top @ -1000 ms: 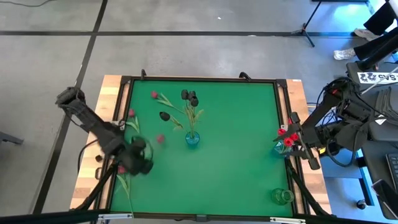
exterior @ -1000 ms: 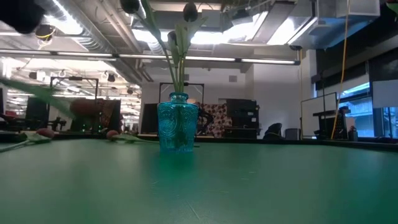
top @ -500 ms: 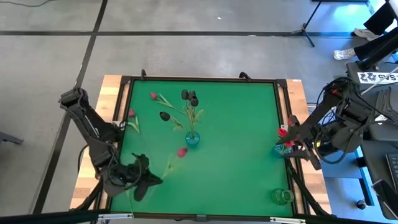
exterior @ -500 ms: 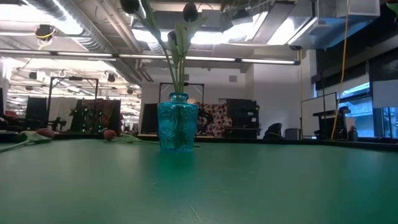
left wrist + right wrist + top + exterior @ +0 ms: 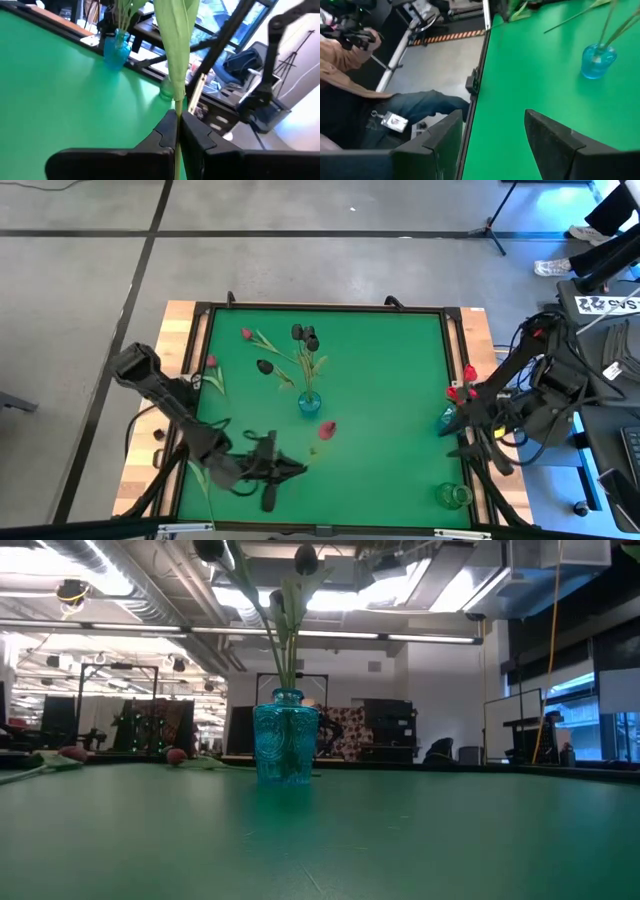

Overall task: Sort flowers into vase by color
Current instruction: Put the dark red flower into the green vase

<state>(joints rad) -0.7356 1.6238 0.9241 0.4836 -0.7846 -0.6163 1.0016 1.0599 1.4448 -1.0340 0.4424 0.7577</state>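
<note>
My left gripper (image 5: 283, 469) is near the table's near edge, left of centre, shut on a tulip with a red-pink head (image 5: 327, 428). A blue vase (image 5: 309, 404) at mid-table holds black tulips (image 5: 304, 336); it also shows in the low view (image 5: 287, 735). A second blue vase (image 5: 450, 418) at the right edge holds red tulips (image 5: 458, 391). My right gripper (image 5: 468, 430) is open and empty beside that vase. Two pink tulips (image 5: 247, 333) lie flat on the mat at far left. My left gripper pinches the tulip's thin green stem (image 5: 176, 131) between its two fingers, below the long leaf (image 5: 177, 45). The stem runs forward out of the fingertips, along the fingers. The tulip is lifted clear of the mat, its head pointing toward the table's right and far side.
A clear greenish vase (image 5: 455, 495) stands at the near right corner. Another green stem (image 5: 200, 476) lies at the near left edge. A wooden frame (image 5: 180, 340) borders the green mat. A seated person (image 5: 380, 100) shows beyond the table's edge in the right wrist view.
My left gripper has gone toward the table's near edge and then toward the right, carrying the tulip. The tulip's head has swung from left of the centre vase to just near and right of it. My right gripper has shifted slightly toward the near edge.
</note>
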